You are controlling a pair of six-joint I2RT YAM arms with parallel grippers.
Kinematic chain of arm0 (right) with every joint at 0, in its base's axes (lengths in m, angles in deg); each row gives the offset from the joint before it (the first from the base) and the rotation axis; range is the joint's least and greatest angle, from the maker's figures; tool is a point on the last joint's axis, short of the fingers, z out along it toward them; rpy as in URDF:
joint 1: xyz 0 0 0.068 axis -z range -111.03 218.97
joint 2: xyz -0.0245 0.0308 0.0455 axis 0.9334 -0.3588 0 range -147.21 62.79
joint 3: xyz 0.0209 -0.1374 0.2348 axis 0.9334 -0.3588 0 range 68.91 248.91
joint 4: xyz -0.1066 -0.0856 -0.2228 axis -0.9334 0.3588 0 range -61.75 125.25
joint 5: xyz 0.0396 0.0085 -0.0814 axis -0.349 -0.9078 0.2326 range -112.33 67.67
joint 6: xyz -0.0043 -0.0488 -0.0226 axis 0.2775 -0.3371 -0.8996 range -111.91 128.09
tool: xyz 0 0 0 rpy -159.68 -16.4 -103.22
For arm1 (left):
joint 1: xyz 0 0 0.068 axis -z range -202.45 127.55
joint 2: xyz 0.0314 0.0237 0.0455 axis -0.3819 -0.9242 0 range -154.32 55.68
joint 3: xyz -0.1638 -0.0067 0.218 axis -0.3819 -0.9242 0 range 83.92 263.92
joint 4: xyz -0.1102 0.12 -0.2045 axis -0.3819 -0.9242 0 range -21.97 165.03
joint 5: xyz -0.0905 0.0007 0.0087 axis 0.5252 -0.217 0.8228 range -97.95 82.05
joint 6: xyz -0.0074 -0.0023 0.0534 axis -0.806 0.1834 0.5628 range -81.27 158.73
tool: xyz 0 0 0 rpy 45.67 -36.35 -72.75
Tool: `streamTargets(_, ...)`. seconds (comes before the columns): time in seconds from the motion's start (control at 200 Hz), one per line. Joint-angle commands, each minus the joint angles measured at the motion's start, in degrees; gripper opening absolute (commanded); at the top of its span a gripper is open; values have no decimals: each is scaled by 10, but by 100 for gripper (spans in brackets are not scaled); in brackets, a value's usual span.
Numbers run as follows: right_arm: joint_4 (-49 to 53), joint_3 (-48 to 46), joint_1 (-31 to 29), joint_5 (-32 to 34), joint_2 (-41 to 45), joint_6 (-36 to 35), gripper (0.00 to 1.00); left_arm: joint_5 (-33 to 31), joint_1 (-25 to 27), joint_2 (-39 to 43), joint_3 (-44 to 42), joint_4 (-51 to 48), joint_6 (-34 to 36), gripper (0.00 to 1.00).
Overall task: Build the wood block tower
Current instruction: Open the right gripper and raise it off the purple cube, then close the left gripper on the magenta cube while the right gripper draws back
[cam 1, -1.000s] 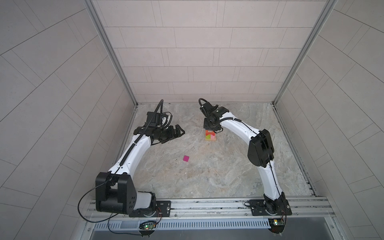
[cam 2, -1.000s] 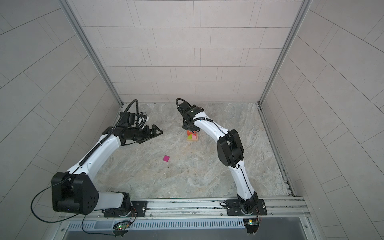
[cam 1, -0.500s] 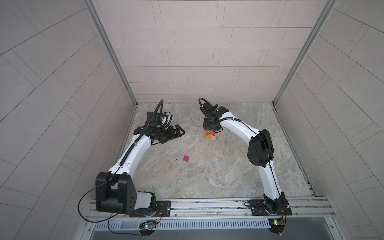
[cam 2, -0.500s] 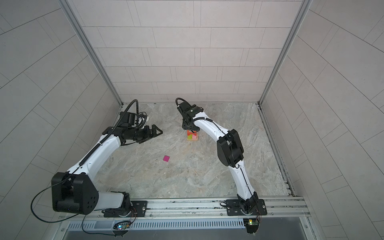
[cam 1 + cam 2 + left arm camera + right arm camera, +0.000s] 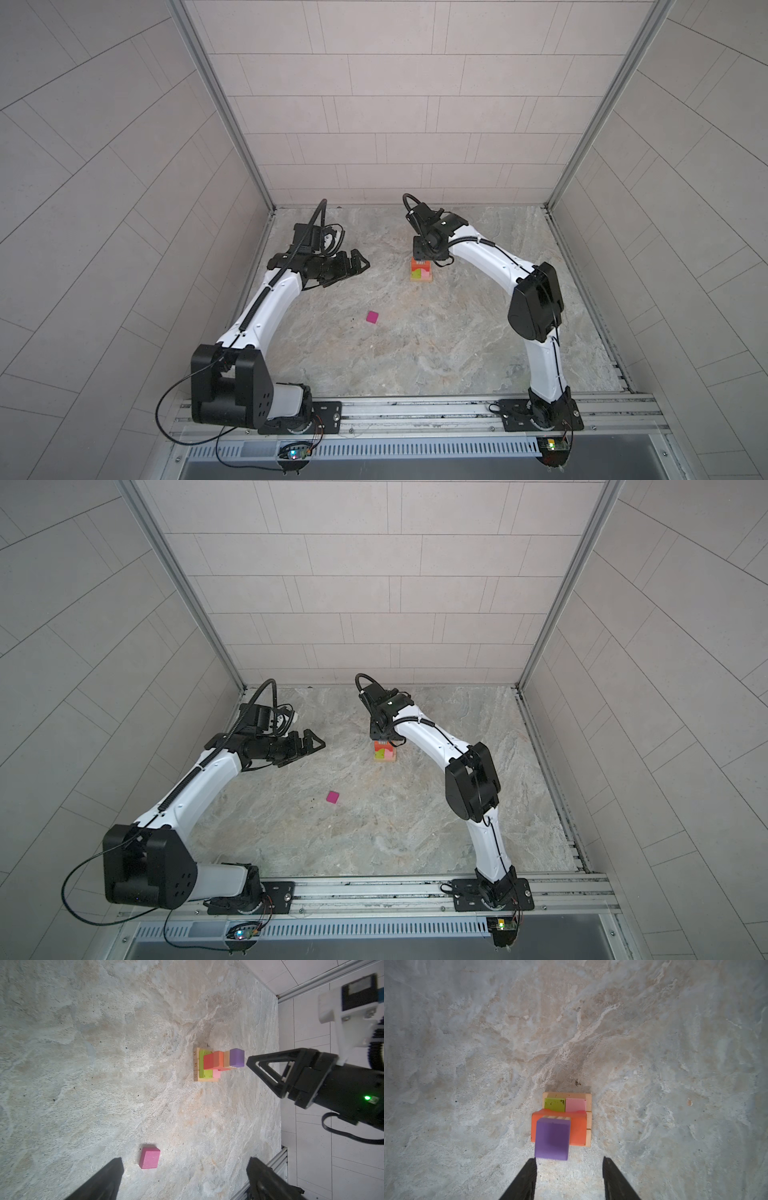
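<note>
The tower (image 5: 421,273) (image 5: 384,753) stands at the back middle of the floor. It is a base of tan bars, then green and pink blocks, then orange and red, with a purple cube (image 5: 236,1057) (image 5: 552,1138) on top. My right gripper (image 5: 569,1160) (image 5: 422,253) hangs just above the cube, open, with nothing between its fingers. A magenta cube (image 5: 372,317) (image 5: 333,797) (image 5: 149,1157) lies alone on the floor nearer the front. My left gripper (image 5: 185,1160) (image 5: 360,264) hovers wide open and empty, left of the tower.
The stone-patterned floor (image 5: 415,353) is boxed in by tiled walls on three sides. A metal rail (image 5: 415,409) with both arm bases runs along the front. Only the tower and the magenta cube lie on the floor.
The right gripper's jaws have parted above the tower. The right arm has shifted a little to the right; the left arm holds its place, and the tower and the magenta cube have not moved.
</note>
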Motion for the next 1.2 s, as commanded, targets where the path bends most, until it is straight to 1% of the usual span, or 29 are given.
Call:
streamTargets(0.0,-31,-37,-3,-5,65,-43,54,4,-1,11,-4,2,-1,100)
streamTargets(0.045,-37,-55,-2,-9,81,-48,58,3,0,11,-4,2,0,100)
streamTargets(0.085,-45,-71,-2,-15,96,-55,59,3,0,10,-5,2,1,98)
streamTargets(0.11,-49,-83,-2,-19,106,-58,62,1,0,9,-6,1,1,98)
streamTargets(0.145,-58,-99,-2,-29,121,-64,64,-2,2,7,-6,0,1,98)
streamTargets(0.16,-62,-107,-3,-31,128,-66,66,-4,4,6,-5,-2,1,98)
streamTargets(0.23,-85,-144,-2,-48,157,-75,74,-18,14,0,0,-13,2,97)
streamTargets(0.29,-115,-181,-2,-67,184,-92,75,-35,27,-3,5,-25,2,97)
streamTargets(0.32,-129,-199,-1,-76,195,-103,79,-47,34,-4,8,-32,2,97)
streamTargets(0.345,-141,-212,-1,-80,204,-108,80,-57,41,-3,11,-38,3,97)
streamTargets(0.41,-158,-240,-1,-79,228,-114,80,-68,52,0,9,-44,0,97)
streamTargets(0.475,-169,-267,3,-78,251,-106,81,-77,59,3,-3,-47,-9,95)
streamTargets(0.59,-198,-318,9,-97,295,-112,81,-104,77,15,-32,-50,-13,94)
streamTargets(0.635,-207,-337,10,-101,313,-116,83,-117,87,18,-45,-49,-16,94)
streamTargets(0.841,-223,-409,17,-114,379,-121,87,-167,130,24,-88,-42,-23,92)
streamTargets(0.961,-237,-447,21,-136,405,-126,88,-196,159,14,-100,-28,-30,91)
streamTargets(1.116,-266,-491,23,-191,428,-133,88,-231,195,-7,-110,-9,-38,88)
streamTargets(1.196,-269,-506,23,-197,433,-131,88,-243,210,-25,-112,-2,-40,86)
